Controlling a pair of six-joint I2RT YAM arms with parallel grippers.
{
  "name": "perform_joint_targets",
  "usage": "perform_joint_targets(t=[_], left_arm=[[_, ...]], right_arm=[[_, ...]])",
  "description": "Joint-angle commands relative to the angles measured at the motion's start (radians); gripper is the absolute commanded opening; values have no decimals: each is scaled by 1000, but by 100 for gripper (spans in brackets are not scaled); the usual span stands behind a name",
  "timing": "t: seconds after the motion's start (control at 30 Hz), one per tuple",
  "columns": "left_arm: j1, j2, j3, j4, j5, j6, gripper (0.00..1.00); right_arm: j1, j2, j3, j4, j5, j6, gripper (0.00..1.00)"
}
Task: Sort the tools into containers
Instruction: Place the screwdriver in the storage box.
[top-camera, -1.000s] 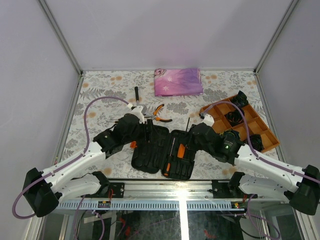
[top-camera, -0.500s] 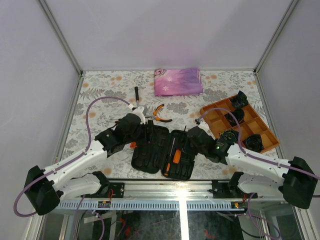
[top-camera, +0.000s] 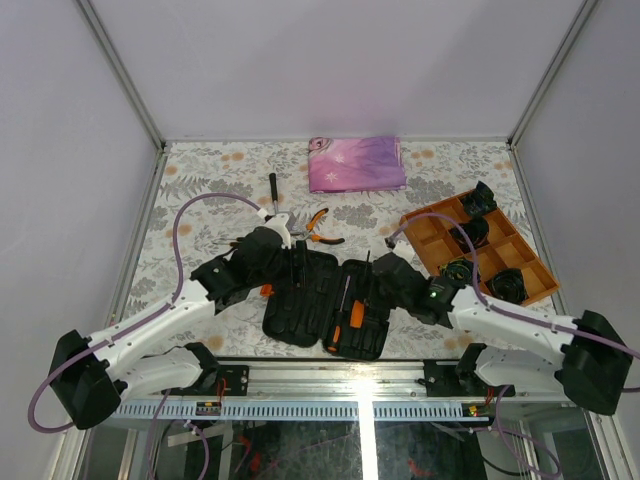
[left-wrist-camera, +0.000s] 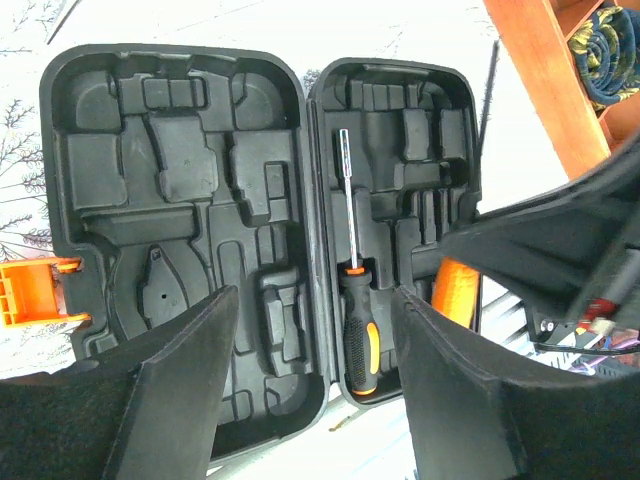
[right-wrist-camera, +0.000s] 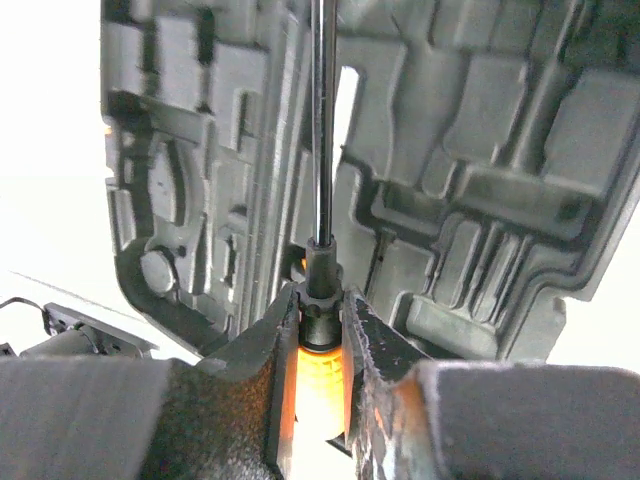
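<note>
The black tool case (top-camera: 300, 300) lies open at the table's near middle, both halves showing moulded slots (left-wrist-camera: 180, 190). One orange-and-black screwdriver (left-wrist-camera: 355, 310) lies in a slot of the right half. My right gripper (right-wrist-camera: 322, 340) is shut on a second screwdriver (right-wrist-camera: 322, 120) at the collar of its orange handle, shaft pointing out over the case's right half (right-wrist-camera: 480, 150); in the top view it (top-camera: 375, 283) hangs over that half. My left gripper (left-wrist-camera: 312, 330) is open and empty above the case's far edge. Orange-handled pliers (top-camera: 318, 226) and a slim black-handled tool (top-camera: 272, 187) lie on the table beyond the case.
An orange divided tray (top-camera: 520, 262) with black coiled bundles stands at the right. A folded pink-purple cloth (top-camera: 356, 163) lies at the back. The case's orange latch (left-wrist-camera: 30, 295) sticks out at its left. White walls close in the table.
My right gripper has moved down, carrying the screwdriver lower over the case's right half. My left gripper has barely moved.
</note>
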Motion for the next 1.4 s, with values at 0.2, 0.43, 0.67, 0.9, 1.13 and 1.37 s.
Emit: perform_joint_targets(t=[0.2,0.43,0.67,0.9,1.13,1.37], left_arm=[[3,-43,25,-21,-39,-7,62],[3,-69,27,-43,-60,-15,62],[4,-88,26,-68,-63,-14,62],[2,-99,30,-84,-66,-20,62],[3,-111,15,-88,-69,-26,62],[3,-116,21,-91,-71,-30,62]], right_arm=[[1,-332,-93,423,66,-929,3],[1,-424,-146,377,-392,-1788,0],[1,-256,23,-138,-439,-2403,3],[5,-103,81,-273,-331,-2621,2],[6,-19,146,-329,-222,-2758,4],[16,86,246,-412,-194,-2862,3]])
